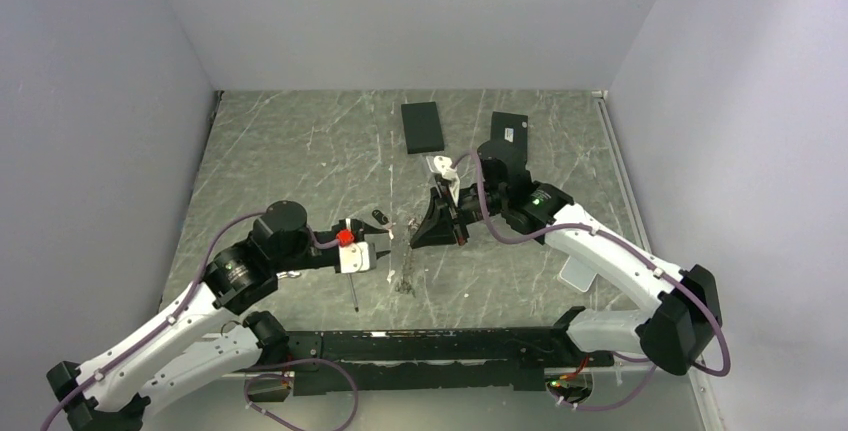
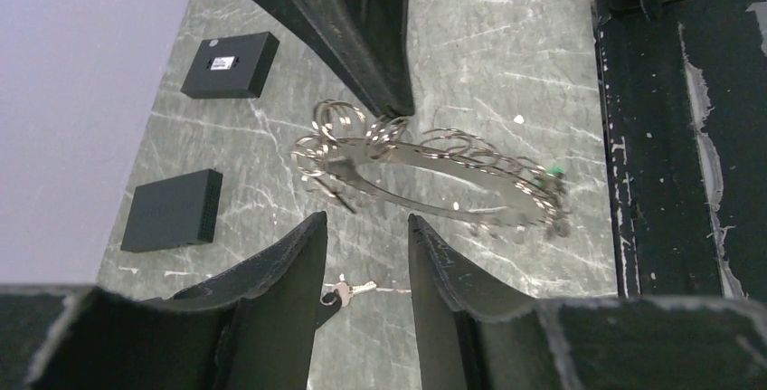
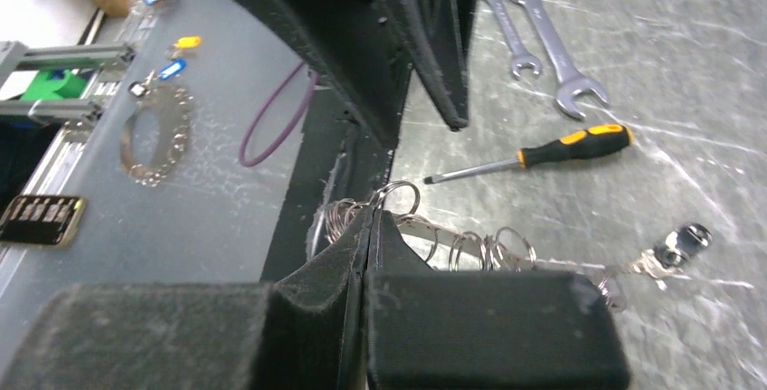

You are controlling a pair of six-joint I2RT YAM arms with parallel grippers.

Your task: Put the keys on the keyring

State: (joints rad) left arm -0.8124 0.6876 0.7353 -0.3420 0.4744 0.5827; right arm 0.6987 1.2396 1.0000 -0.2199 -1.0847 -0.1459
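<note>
Left wrist: keyring (image 2: 434, 162) beyond left jaws (parted)

Grey marbled table (image 1: 300, 151), scattered tools.
Two black boxes (image 1: 422, 126) at far edge; screwdriver (image 3: 561, 147), two wrenches (image 3: 548, 44), one loose key (image 2: 345, 291) nearer.

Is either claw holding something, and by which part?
The right claw pinches the keyring at its rim, among the small rings; the left claw is open, holding nothing.

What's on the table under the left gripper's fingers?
A small key lies there, showing between the left gripper's open fingers. One finger partly covers its ring end, but an attached black fob partly shows.
</note>
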